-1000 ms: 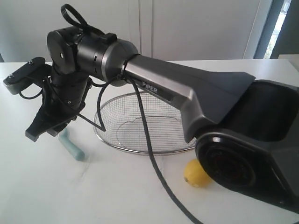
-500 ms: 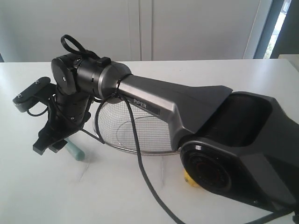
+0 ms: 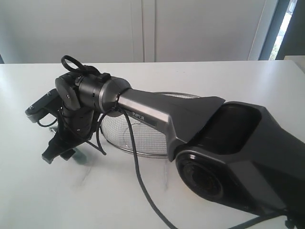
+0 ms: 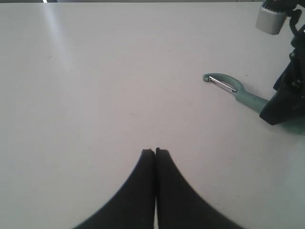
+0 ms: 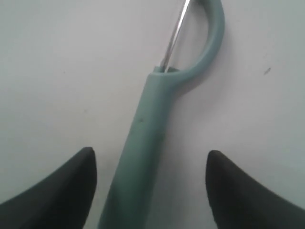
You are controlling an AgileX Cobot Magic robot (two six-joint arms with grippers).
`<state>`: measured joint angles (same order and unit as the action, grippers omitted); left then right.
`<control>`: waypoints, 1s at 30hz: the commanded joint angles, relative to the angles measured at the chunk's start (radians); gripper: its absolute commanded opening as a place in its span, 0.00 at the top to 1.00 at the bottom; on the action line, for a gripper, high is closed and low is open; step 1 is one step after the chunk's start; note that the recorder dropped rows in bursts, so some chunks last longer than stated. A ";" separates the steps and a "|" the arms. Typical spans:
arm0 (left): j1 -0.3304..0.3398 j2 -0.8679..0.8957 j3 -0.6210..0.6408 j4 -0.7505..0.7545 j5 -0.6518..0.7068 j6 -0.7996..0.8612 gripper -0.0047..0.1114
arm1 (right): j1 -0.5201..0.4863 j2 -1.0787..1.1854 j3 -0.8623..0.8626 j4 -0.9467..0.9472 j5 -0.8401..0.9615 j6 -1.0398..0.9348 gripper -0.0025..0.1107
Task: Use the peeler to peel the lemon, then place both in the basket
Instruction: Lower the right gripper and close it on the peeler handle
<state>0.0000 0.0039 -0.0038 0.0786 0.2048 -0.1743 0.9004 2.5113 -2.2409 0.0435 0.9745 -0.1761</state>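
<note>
Poised over the peeler at the basket's nine o'clock, the right gripper straddles its handle with fingers spread, seemingly not yet touching; next it must close squarely, the left gripper idling pressed together.

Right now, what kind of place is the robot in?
Probably a kitchen-like test room: a plain white table holds a wire basket and a teal peeler, with white cupboard-like panels behind.
</note>
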 commanded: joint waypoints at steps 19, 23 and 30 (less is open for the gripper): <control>-0.001 -0.004 0.004 -0.003 -0.001 -0.004 0.96 | 0.007 0.021 -0.004 0.005 0.049 0.009 0.50; -0.001 -0.004 0.004 -0.003 -0.001 -0.004 0.96 | 0.021 0.031 -0.004 0.005 0.049 0.009 0.50; -0.001 -0.004 0.004 -0.003 -0.001 -0.004 0.96 | 0.025 0.033 -0.004 -0.023 0.027 0.009 0.50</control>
<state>0.0000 0.0039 -0.0038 0.0786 0.2048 -0.1743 0.9229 2.5327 -2.2428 0.0438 1.0038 -0.1683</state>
